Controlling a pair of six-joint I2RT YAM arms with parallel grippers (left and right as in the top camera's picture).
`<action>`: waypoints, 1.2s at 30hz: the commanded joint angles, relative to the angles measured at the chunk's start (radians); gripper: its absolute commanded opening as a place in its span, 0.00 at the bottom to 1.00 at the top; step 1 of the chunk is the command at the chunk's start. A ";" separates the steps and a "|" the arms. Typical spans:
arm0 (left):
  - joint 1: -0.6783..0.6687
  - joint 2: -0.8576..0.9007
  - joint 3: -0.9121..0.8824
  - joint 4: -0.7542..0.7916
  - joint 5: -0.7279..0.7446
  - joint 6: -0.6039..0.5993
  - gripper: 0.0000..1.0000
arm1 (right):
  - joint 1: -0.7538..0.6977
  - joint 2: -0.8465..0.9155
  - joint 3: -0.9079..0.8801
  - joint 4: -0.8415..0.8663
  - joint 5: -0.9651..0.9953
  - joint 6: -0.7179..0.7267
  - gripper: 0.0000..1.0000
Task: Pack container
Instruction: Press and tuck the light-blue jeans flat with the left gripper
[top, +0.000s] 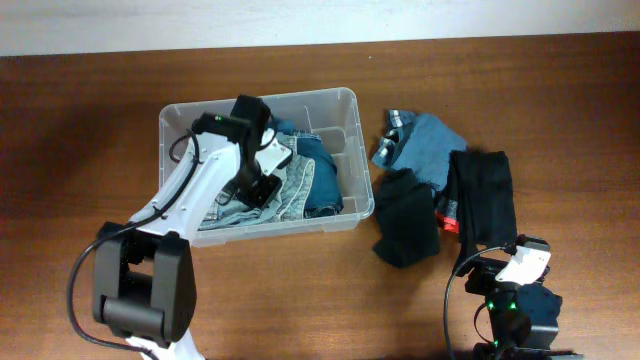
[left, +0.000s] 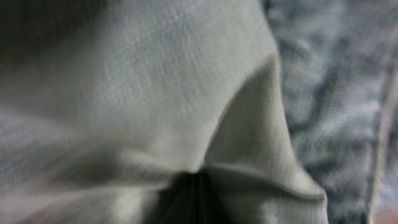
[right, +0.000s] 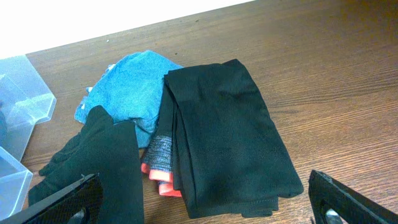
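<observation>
The clear plastic container (top: 300, 97) stands left of centre and holds folded denim: darker jeans (top: 322, 178) and a pale garment (top: 290, 192). My left gripper (top: 262, 186) is down inside it on the pale garment. In the left wrist view pale fabric (left: 155, 93) fills the frame, its folds pinched together at the jaws (left: 196, 202). My right gripper (top: 520, 268) is open and empty near the front edge, its fingers wide apart (right: 205, 208) in front of a folded black garment (right: 224, 130).
To the right of the container lie a blue garment (top: 425, 145), the folded black garment (top: 485, 195), another black piece (top: 405, 222) and a grey item with red-orange tips (right: 160, 169). The container's corner (right: 25, 93) shows at the left of the right wrist view.
</observation>
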 joint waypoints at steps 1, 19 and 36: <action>-0.001 0.010 -0.140 0.051 -0.005 -0.039 0.01 | -0.006 -0.007 -0.006 -0.002 -0.005 0.008 0.98; -0.016 -0.095 0.408 -0.445 0.103 -0.133 0.14 | -0.006 -0.007 -0.006 -0.002 -0.005 0.008 0.98; 0.011 -0.095 -0.146 0.039 0.001 -0.210 0.16 | -0.006 -0.007 -0.006 -0.002 -0.005 0.008 0.98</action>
